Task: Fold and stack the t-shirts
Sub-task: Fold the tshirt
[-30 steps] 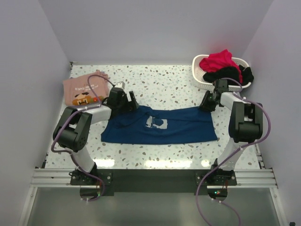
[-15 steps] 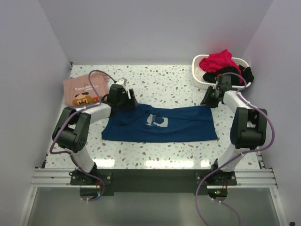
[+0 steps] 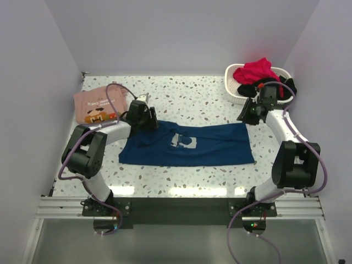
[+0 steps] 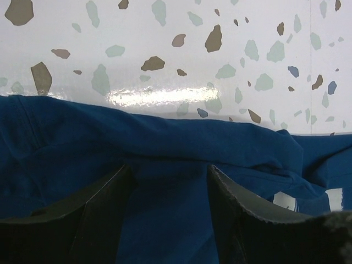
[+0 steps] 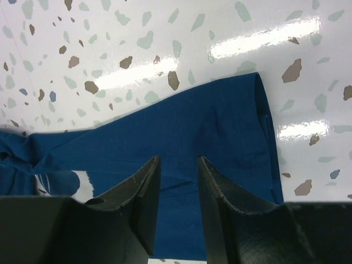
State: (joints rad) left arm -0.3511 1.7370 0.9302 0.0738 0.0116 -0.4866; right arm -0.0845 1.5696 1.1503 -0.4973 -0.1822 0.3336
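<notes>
The dark blue t-shirt (image 3: 187,146) lies folded into a long strip across the middle of the table, its pale print (image 3: 182,141) facing up. The salmon-pink t-shirt (image 3: 96,104) lies folded at the far left. My left gripper (image 3: 144,116) is open and empty just above the blue shirt's far left edge; in the left wrist view the blue cloth (image 4: 165,148) lies under my left gripper (image 4: 169,170). My right gripper (image 3: 250,114) is open and empty above the shirt's far right corner, and my right gripper (image 5: 179,162) shows over the blue cloth (image 5: 220,126) in the right wrist view.
A white basket (image 3: 235,92) with red and black clothes stands at the back right, close behind the right gripper. Walls close the table on the left, right and back.
The right gripper has risen above the blue shirt's far right corner. The left gripper has stayed in place. The shirt lies still.
</notes>
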